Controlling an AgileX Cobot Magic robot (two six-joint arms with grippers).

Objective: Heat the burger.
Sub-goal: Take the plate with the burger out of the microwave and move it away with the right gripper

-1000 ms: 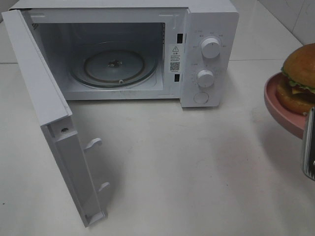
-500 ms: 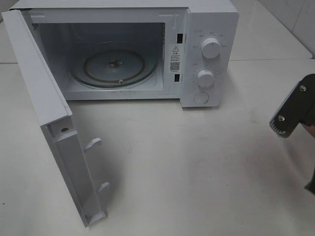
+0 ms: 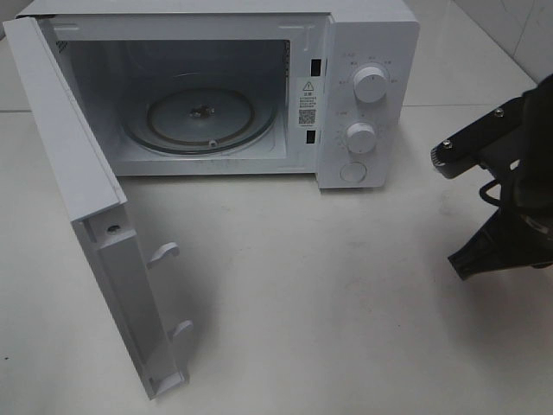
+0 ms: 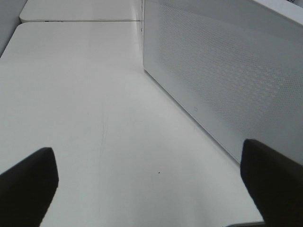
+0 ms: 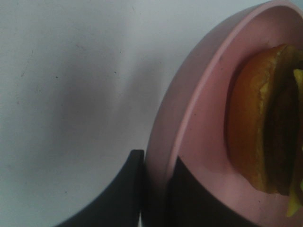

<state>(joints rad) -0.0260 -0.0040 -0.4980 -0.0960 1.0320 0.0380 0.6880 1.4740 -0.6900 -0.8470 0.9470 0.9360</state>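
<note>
Item: microwave door (image 3: 95,207), white, swung fully open on the left of the exterior high view, two latch hooks on its inner edge.

Item: microwave (image 3: 225,86), white, at the back of the white table (image 3: 328,303). Cavity open; glass turntable (image 3: 200,114) lies bare inside. Control panel on the right side carries an upper knob (image 3: 370,84), a lower knob (image 3: 360,137) and a round button (image 3: 352,171) beneath them.

Item: left gripper (image 4: 149,189), seen only in its wrist view. Jaws spread wide, nothing between them; it hangs over bare table beside the microwave's open door.

Item: right arm (image 3: 505,199), black, at the right edge of the exterior high view, above the table and to the right of the control panel.

Item: right gripper (image 5: 156,189), seen in its wrist view. Jaws pinched on the rim of the pink plate (image 5: 189,123).

Item: burger (image 5: 265,123), golden-brown bun with a trace of green lettuce, resting on that held plate; outside the microwave.
</note>
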